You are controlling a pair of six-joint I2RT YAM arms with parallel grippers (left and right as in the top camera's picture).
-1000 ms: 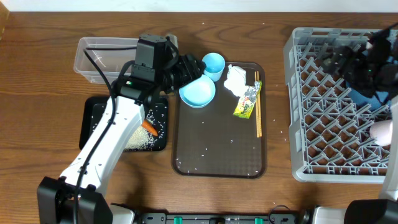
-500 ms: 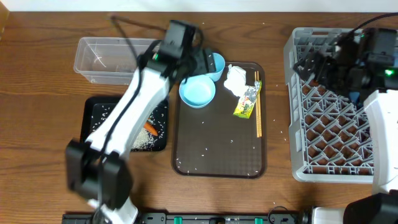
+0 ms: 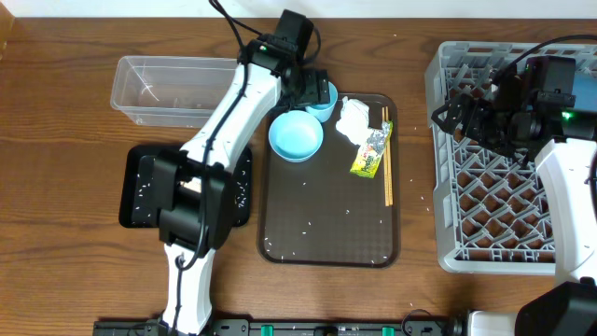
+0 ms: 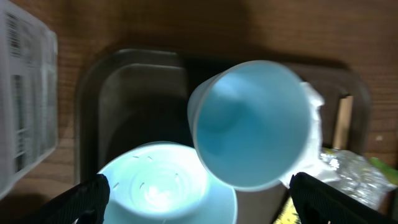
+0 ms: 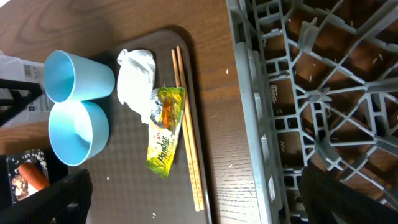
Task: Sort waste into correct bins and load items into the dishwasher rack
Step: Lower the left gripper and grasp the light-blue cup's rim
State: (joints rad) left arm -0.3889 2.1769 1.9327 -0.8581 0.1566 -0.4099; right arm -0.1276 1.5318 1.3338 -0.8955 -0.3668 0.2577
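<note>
Cup (image 3: 322,96), light-blue, seemingly plastic, mouth up at the rear-left corner of the brown tray (image 3: 326,215), just beside the blue bowl (image 3: 296,137). Judge it light, stiff and slick; pinch its rim wall. Your left tool (image 4: 208,199) hangs above it, jaws wide and empty. The right wrist view best shows the cup's tapered side; overhead gives some of it too.

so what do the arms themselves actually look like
The left arm and right arm have white links, black joint housings and thin black cables. The left end effector and right end effector are black, two-fingered. A small green light shows on the right arm.
</note>
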